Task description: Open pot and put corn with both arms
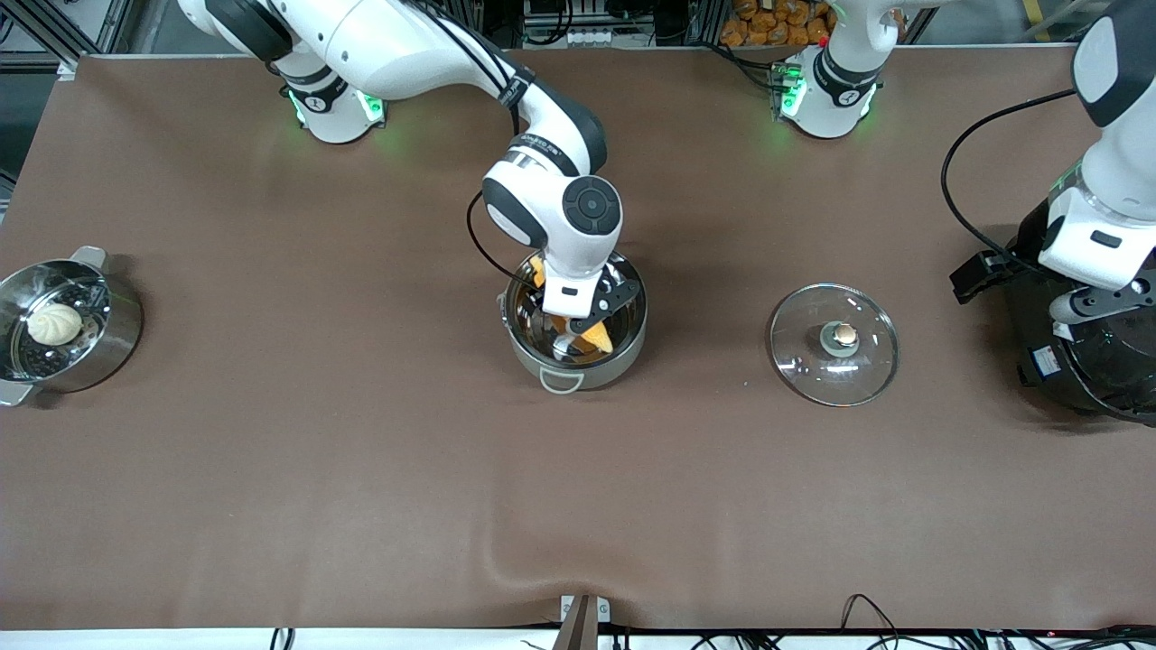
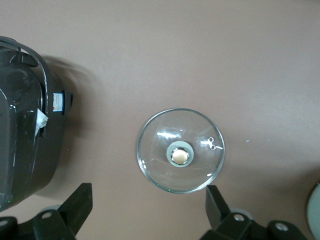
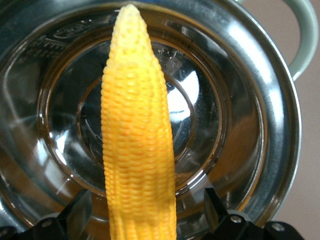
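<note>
The steel pot [image 1: 578, 372] stands open at the table's middle. The yellow corn [image 1: 598, 339] lies inside it, its tip leaning on the pot's wall. My right gripper [image 1: 582, 332] is down in the pot's mouth, over the corn. In the right wrist view the corn [image 3: 137, 150] runs between the open fingers [image 3: 216, 210] with a gap on each side, inside the pot [image 3: 280, 125]. The glass lid [image 1: 834, 343] lies knob up on the table toward the left arm's end. My left gripper [image 1: 1102, 305] is open and empty over the black cooker; its view shows the lid [image 2: 181, 150].
A steel steamer pan [image 1: 117, 336] with a white bun [image 1: 54, 323] stands at the right arm's end. The large black cooker [image 1: 1093, 379] stands at the left arm's end and also shows in the left wrist view [image 2: 20, 145]. The brown cloth ripples at the front edge [image 1: 542, 578].
</note>
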Controlling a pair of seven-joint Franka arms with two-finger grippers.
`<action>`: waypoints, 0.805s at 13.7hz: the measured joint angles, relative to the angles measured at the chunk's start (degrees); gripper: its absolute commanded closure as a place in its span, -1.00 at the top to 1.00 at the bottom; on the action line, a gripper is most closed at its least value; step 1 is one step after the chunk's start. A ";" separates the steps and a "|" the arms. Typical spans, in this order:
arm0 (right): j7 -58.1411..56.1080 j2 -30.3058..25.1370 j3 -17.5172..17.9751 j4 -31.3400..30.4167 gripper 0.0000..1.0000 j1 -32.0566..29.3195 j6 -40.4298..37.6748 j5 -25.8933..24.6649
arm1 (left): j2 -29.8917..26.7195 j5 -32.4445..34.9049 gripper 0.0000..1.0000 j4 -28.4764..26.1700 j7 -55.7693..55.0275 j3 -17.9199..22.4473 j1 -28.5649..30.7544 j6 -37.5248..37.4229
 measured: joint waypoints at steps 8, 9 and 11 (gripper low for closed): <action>1.39 -2.38 -0.47 3.08 1.00 -4.89 -5.08 2.19 | 0.11 -0.41 1.00 2.13 6.60 -0.13 -0.01 -2.40; 1.38 -3.74 -0.48 3.26 1.00 -6.35 -6.63 3.63 | 0.10 -0.43 1.00 2.63 7.30 -0.13 -0.01 -3.16; 0.87 -7.29 -0.49 3.40 1.00 -10.23 -11.63 6.16 | 0.10 -0.75 1.00 3.36 7.51 -0.20 -0.02 -3.77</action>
